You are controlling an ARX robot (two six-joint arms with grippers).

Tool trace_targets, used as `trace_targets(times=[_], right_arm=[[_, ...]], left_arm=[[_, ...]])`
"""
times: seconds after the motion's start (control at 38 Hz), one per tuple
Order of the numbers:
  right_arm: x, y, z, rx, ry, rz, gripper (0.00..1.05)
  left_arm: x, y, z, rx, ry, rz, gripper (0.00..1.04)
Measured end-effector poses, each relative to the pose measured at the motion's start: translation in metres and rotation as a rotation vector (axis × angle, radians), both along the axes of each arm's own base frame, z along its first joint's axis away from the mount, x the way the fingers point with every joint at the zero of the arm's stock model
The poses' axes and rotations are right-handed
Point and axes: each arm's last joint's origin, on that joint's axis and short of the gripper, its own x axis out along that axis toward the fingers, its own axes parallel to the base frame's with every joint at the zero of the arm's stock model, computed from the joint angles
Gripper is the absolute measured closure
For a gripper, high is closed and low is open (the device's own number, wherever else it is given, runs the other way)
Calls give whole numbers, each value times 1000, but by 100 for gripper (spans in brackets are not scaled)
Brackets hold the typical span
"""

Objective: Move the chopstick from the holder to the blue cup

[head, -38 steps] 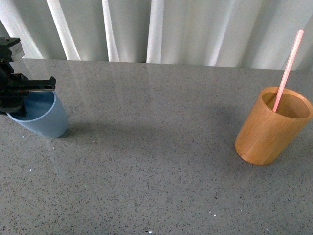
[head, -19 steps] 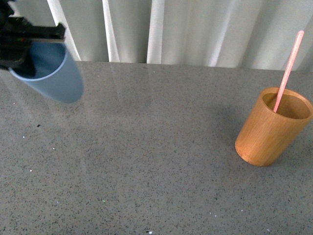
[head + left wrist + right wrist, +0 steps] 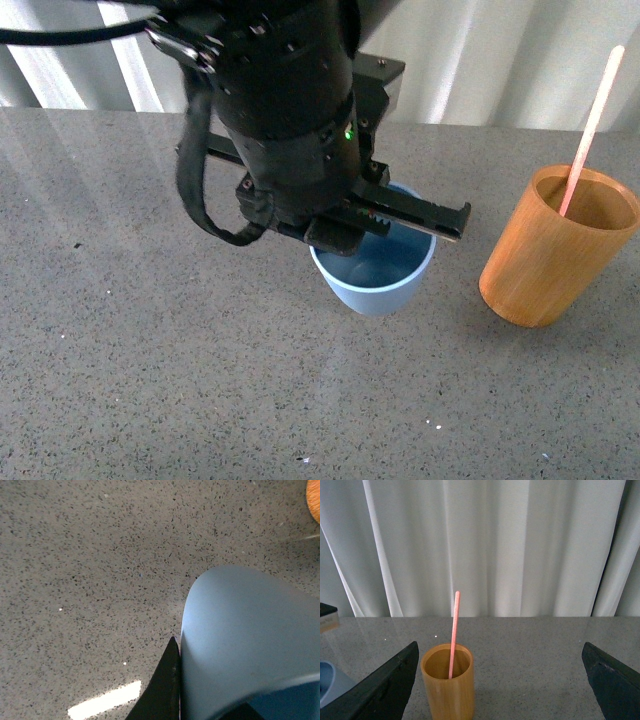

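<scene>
Left gripper (image 3: 440,218) is clamped on the rim of the blue cup (image 3: 375,285). The front view only shows one finger lying across the cup's mouth. The left wrist view fills in the rest, with the other finger (image 3: 162,690) flat against the outside wall. My own arm hides the cup's back rim from the front, and honestly I can't tell if the base is on the table (image 3: 150,380) or just off it. The cup is just beside the holder (image 3: 545,265), not touching. The chopstick (image 3: 592,120) stands tilted in the holder with its top leaning away from the cup and its lower end hidden inside. My right gripper (image 3: 500,650) shows only in its own wrist view, spread wide with nothing in it.
</scene>
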Motion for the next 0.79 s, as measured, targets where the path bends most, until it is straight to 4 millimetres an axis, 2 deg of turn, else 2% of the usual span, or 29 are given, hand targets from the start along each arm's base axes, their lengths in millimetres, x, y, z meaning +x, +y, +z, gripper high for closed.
trace_targets(times=[0.32,0.53,0.66,0.79], right_arm=[[0,0,0,0,0,0,10],[0,0,0,0,0,0,10],[0,0,0,0,0,0,10],[0,0,0,0,0,0,10]], left_arm=[[13,-13,-35,59,40,3,101],[18,-12,-37,56,40,13,101],[18,-12,-37,36,53,17,87],[19,-10,-36,30,53,27,63]])
